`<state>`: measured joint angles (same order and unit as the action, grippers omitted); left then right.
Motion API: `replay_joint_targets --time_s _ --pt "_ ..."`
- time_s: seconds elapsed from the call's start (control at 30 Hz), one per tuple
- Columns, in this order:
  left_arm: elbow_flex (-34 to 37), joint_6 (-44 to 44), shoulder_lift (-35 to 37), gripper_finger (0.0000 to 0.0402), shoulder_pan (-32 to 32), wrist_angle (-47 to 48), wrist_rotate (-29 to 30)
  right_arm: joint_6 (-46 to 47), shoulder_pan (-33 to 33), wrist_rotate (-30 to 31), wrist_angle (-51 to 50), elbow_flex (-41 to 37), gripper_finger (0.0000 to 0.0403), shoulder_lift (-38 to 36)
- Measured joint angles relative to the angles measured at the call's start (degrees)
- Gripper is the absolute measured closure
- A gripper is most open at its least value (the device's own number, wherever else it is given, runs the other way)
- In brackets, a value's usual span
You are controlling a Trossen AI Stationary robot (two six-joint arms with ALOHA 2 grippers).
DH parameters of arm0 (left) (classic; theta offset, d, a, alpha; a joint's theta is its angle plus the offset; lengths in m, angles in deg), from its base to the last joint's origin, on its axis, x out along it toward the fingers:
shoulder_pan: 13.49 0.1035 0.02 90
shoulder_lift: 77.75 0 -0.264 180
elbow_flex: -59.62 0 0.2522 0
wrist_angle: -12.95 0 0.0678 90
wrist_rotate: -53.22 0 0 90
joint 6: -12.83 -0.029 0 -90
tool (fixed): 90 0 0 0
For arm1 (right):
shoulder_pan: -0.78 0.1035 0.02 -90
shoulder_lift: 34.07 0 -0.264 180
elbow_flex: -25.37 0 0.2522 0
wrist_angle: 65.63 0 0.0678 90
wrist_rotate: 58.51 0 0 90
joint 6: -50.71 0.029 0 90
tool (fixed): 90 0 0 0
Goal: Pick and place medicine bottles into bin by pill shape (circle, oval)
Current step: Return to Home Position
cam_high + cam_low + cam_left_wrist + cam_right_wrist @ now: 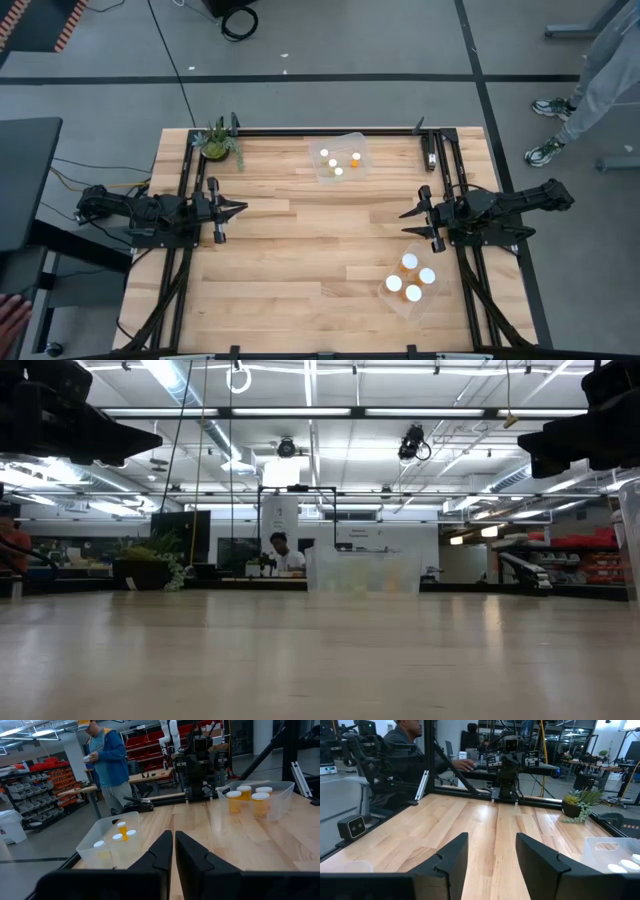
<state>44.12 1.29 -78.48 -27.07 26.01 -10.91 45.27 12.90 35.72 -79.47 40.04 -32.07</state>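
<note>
Beside the right arm, toward the bottom edge of the high view, a clear bin (pixel 432 293) holds 4 wide medicine bottles (pixel 409 262), upright with white caps up. At the opposite edge, mid-table, a second clear bin (pixel 350 142) holds 4 narrower bottles (pixel 333 162). The left gripper (pixel 243 207) hovers over the table's left side, fingers pinched to a thin slit, holding nothing. The right gripper (pixel 404 223) hovers over the right side, fingers partly open, empty. A potted plant (pixel 218 143) sits near the second bin's edge, at the left corner.

One camera looked straight down on the whole table (pixel 300 250); another sat level with it. Wrist cameras faced each other across it, the left one seeing both bins (pixel 91 854) (pixel 600 847).
</note>
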Motion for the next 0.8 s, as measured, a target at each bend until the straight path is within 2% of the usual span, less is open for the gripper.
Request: replay_joint_targets --time_s 0.4,0.8 --pt "0.01 0.0 0.0 0.0361 -0.01 -0.01 0.0 0.0 -0.02 -0.02 0.0 0.0 0.023 0.0" --pt "0.0 0.02 0.0 0.0374 0.01 -0.01 0.01 0.0 -0.01 -0.02 -0.01 0.0 0.023 0.0"
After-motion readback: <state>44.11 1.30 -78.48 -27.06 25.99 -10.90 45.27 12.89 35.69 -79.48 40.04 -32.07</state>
